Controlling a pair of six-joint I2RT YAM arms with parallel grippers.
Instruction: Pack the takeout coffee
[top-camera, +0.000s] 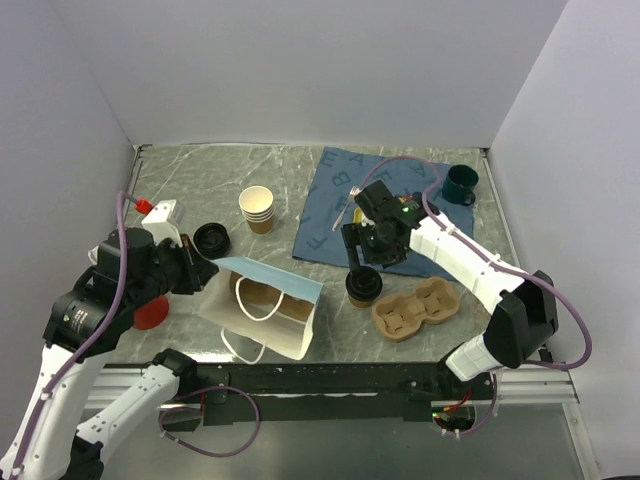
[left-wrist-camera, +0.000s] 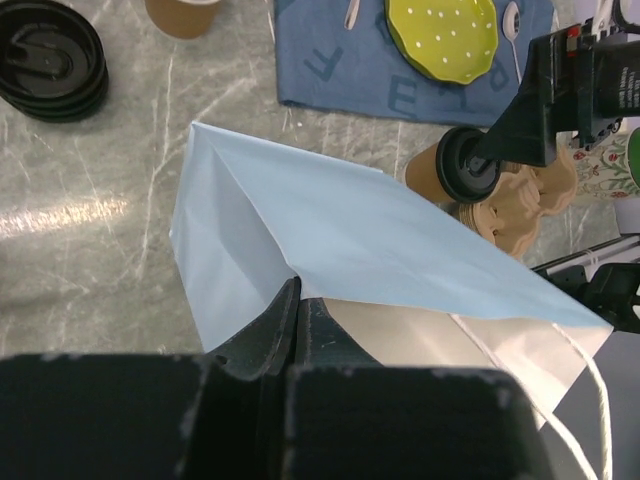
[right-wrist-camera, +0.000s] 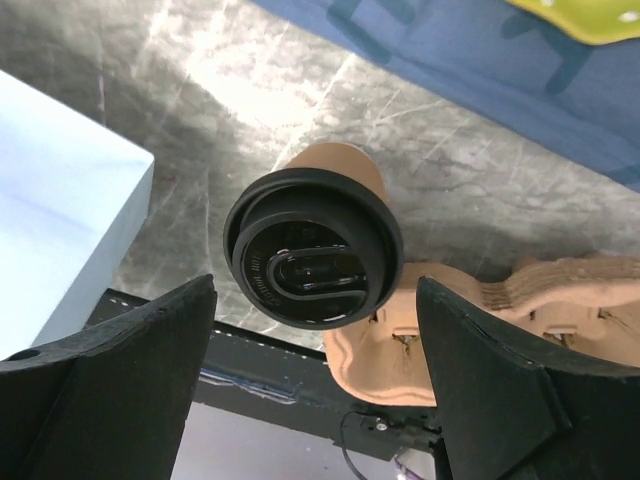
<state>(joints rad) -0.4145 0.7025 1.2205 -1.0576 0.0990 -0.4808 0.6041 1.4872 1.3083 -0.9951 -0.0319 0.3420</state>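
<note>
The takeout coffee (top-camera: 363, 287), a brown paper cup with a black lid, stands on the table between the paper bag (top-camera: 265, 305) and the cardboard cup carrier (top-camera: 415, 310). My right gripper (top-camera: 362, 260) hangs open just above it. In the right wrist view the lid (right-wrist-camera: 312, 247) sits between my spread fingers (right-wrist-camera: 130, 350), with no contact. My left gripper (top-camera: 197, 270) is shut on the rim of the bag (left-wrist-camera: 300, 225), holding its mouth open. The coffee also shows in the left wrist view (left-wrist-camera: 450, 168).
A stack of lidless paper cups (top-camera: 257, 208) and a stack of black lids (top-camera: 211, 238) stand behind the bag. A blue cloth (top-camera: 335, 215) with a yellow-green plate (left-wrist-camera: 442, 35) and spoons, and a dark green mug (top-camera: 460, 184), lie at the back right.
</note>
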